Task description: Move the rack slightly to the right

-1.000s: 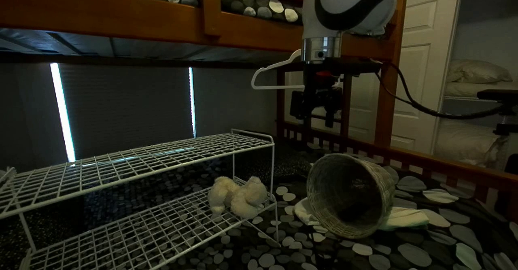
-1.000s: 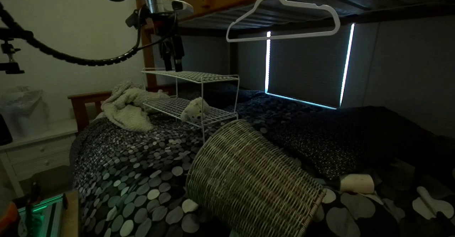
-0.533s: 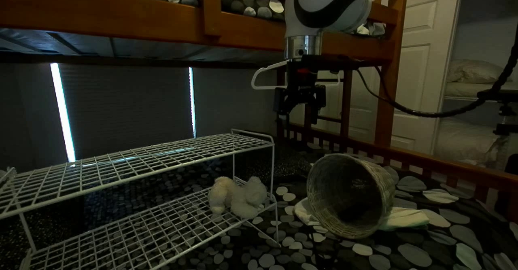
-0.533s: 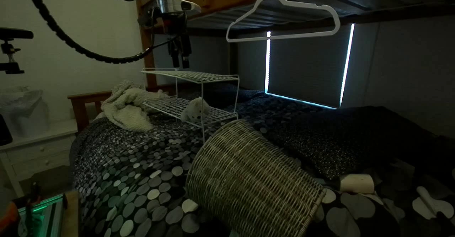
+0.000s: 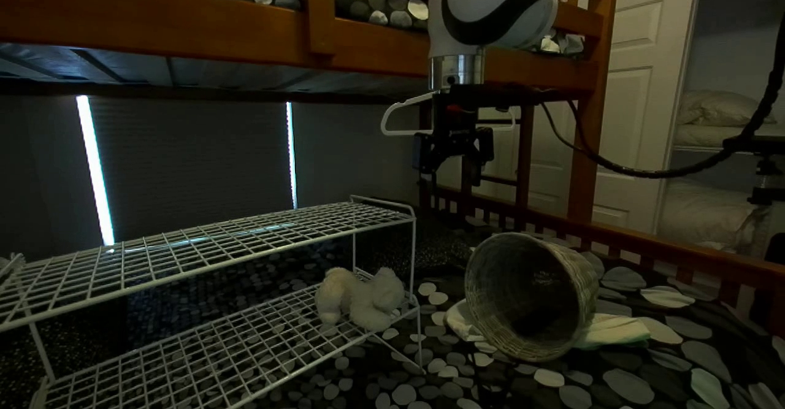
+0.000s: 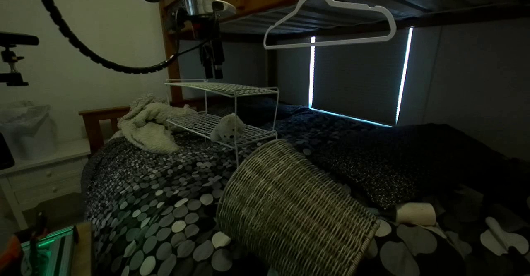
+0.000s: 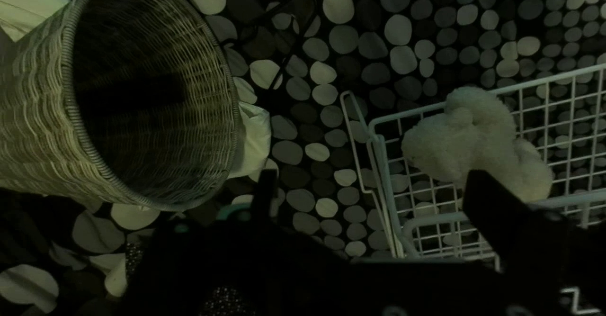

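- The rack (image 5: 227, 246) stood upright on the surface (image 6: 165, 226), toward its far edge in an exterior view, with a wooden end board (image 6: 94, 131) at the far left corner.
- On the rack's lower tier, by the end nearest the basket (image 6: 290, 201), sat a white stuffed toy (image 5: 374, 303).
- Between that end and the basket a strip of the surface lay open; the wrist view showed the two apart.
- In an exterior view broad open room ran from the rack toward the surface's near left edge, and a dark stretch of the surface lay between the rack and the window (image 6: 360, 77).
- A pale fleece (image 6: 151, 129) lay heaped just beside the rack, toward the corner with the end board.
- The basket lay tipped on its side, its mouth turned toward the rack, with pale cloth (image 5: 613, 330) showing at both sides of it.
- The claw (image 5: 454, 182) hung with its fingers down, higher than the rack's upper tier and clear of it, the two fingers spread wide.
- Past the basket, in an exterior view, a slatted wooden rail (image 5: 650, 243) ran along the surface's edge.
- A white hanger (image 6: 327, 43) hung beneath the upper bunk (image 5: 184, 22).
- At the wrist view's lower right a pale angular mark (image 7: 576, 298) was too faint to read.
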